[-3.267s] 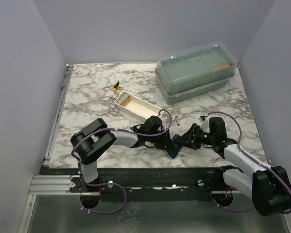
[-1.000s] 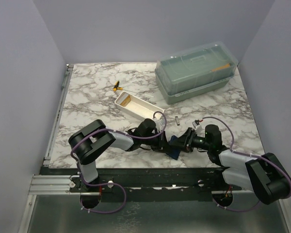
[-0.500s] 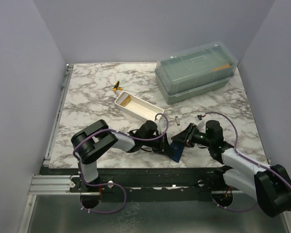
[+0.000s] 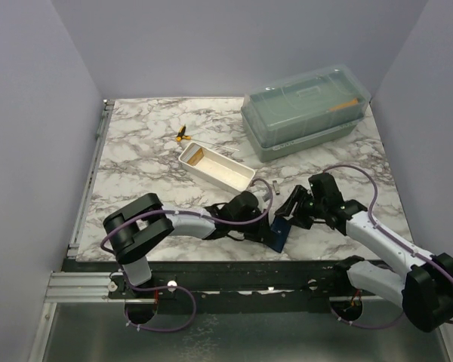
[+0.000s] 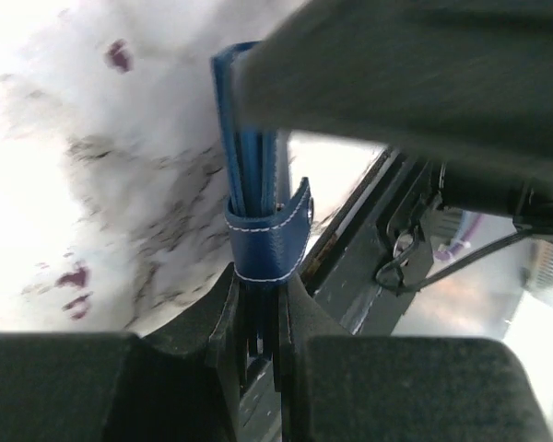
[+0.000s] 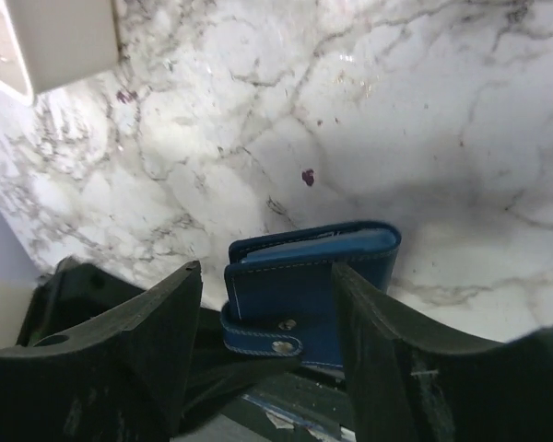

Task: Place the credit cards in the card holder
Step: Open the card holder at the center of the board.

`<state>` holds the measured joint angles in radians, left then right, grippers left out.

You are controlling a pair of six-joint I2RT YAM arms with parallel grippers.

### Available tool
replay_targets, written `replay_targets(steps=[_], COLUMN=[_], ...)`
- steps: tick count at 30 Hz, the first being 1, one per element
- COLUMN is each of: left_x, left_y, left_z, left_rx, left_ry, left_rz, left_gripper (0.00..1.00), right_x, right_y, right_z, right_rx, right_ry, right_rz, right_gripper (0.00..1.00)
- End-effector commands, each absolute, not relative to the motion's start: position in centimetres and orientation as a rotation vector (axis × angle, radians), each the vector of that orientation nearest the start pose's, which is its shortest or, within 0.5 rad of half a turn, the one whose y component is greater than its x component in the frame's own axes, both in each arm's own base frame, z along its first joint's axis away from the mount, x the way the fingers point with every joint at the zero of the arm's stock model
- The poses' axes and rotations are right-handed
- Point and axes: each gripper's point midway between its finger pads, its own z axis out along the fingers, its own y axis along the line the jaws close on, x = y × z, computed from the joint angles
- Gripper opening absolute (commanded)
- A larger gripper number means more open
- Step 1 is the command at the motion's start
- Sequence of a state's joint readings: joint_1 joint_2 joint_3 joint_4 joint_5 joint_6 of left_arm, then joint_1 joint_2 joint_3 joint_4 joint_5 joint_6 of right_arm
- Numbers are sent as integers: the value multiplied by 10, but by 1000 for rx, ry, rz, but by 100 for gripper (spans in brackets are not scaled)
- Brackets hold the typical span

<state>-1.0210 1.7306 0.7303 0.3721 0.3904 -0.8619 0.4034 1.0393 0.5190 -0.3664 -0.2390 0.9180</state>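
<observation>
Card holder (image 5: pixel 258 235) sits by the near edge of the marble table (image 4: pixel 136 158), clamped in the left gripper (image 5: pixel 258 296), whose fingers close narrowly on its folded blue leaves; a stitched strap crosses its edge. Right gripper (image 6: pixel 267 276) hangs over it with jaws spread wide, gripping nothing. An orange credit card (image 4: pixel 196 155) lies in the white tray (image 4: pixel 230 177), well apart from the holder

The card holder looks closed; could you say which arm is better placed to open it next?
Right, probably: the right gripper stands open and empty facing the card holder, which the left gripper clamps.
</observation>
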Motion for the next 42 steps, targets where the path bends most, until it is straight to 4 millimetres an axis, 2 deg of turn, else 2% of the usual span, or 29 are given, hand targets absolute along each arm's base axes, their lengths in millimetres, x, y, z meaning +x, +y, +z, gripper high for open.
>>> replay_targets(steps=[1, 6, 9, 12, 15, 18, 20, 21, 24, 28, 31, 34, 36, 42], left_x=[151, 162, 165, 165, 164, 158, 155, 154, 155, 165, 173, 169, 169, 181], left_y=[-394, -392, -392, -393, -393, -394, -394, -393, -389, -388, -389, -395, -397, -403], left_z=[53, 66, 72, 72, 69, 70, 70, 72, 81, 81, 77, 75, 74, 93], left_rx=[599, 629, 650, 671, 671, 670, 656, 646, 610, 612, 612, 620, 613, 556], left_ry=[2422, 2333, 2319, 2305, 2319, 2338, 2347, 2348, 2332, 2292, 2282, 2282, 2276, 2213], left_rz=[-862, -703, -655, -636, -628, -669, -688, -695, -705, -659, -611, -641, -645, -647], left_gripper=[0, 0, 0, 0, 0, 0, 12, 20, 41, 55, 58, 59, 64, 65], right_x=[204, 201, 199, 196, 195, 197, 198, 199, 197, 195, 196, 195, 195, 190], right_y=[162, 168, 164, 168, 168, 164, 160, 159, 162, 175, 178, 175, 177, 187], right_z=[76, 84, 80, 77, 75, 74, 71, 71, 73, 77, 84, 86, 86, 82], right_rx=[659, 664, 702, 686, 685, 694, 694, 696, 728, 732, 766, 781, 749, 697], right_ry=[2592, 2568, 2592, 2587, 2574, 2562, 2544, 2535, 2524, 2491, 2464, 2463, 2462, 2501], right_rz=[645, 651, 597, 610, 626, 595, 573, 572, 614, 761, 802, 790, 800, 864], right_gripper=[63, 64, 58, 43, 34, 14, 2, 1, 0, 0, 0, 0, 0, 0])
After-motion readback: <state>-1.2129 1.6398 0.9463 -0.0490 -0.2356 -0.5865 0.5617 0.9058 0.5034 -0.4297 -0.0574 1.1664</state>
